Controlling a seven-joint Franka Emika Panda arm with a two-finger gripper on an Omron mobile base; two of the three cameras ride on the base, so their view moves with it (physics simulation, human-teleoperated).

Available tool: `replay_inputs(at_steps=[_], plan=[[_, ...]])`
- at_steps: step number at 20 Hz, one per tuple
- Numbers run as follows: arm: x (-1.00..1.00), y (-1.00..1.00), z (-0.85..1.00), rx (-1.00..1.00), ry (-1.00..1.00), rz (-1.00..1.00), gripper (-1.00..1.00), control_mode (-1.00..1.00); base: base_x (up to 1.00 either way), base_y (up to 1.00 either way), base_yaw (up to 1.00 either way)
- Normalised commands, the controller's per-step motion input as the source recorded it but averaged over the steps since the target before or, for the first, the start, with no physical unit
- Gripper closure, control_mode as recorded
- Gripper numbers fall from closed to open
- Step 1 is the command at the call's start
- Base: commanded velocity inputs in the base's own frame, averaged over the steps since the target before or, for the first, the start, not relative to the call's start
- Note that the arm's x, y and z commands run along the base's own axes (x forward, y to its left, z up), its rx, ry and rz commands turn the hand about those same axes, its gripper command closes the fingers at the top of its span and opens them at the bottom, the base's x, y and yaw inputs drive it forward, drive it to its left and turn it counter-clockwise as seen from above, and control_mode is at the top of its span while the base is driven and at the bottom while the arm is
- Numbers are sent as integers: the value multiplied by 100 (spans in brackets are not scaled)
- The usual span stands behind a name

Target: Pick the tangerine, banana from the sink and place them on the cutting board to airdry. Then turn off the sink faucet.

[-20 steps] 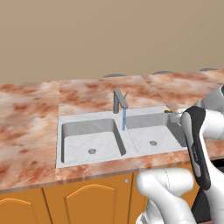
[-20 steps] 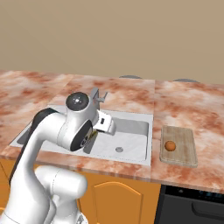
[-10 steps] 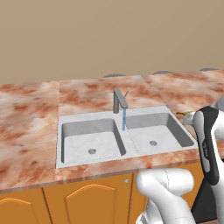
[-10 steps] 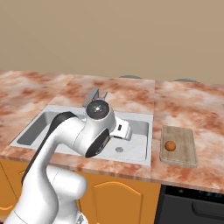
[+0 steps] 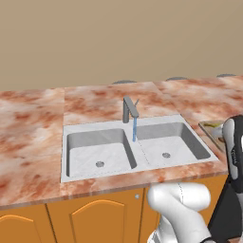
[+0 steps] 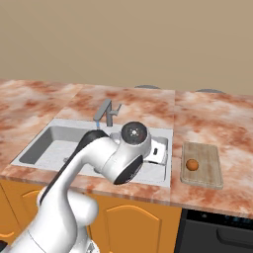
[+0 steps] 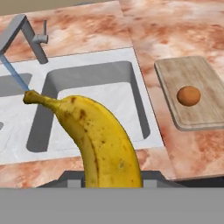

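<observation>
Hand [image 7: 111, 181] grips the banana [image 7: 94, 135] at lower centre; tangerine [image 7: 188, 96] occupies the board [image 7: 192, 74] at right. Risk: banana lands against it, rolling it off.

White arm bent over the sink [image 6: 54, 136], faucet [image 6: 105, 112] running behind it, tangerine [image 6: 192, 164] on cutting board [image 6: 201, 164] right of it, marbled table [image 6: 207, 118].

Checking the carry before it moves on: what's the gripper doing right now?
Gripper: shut on the banana, carried above the sink.
</observation>
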Motion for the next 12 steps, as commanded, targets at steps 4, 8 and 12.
replay_inputs(at_steps=[4,8,12], plan=[[0,-51,-11,-1,0,0,100,-100,0,0,0],[0,-50,-13,-1,0,0,100,-100,0,0,0],[0,-54,-14,0,1,0,100,-100,0,0,0]])
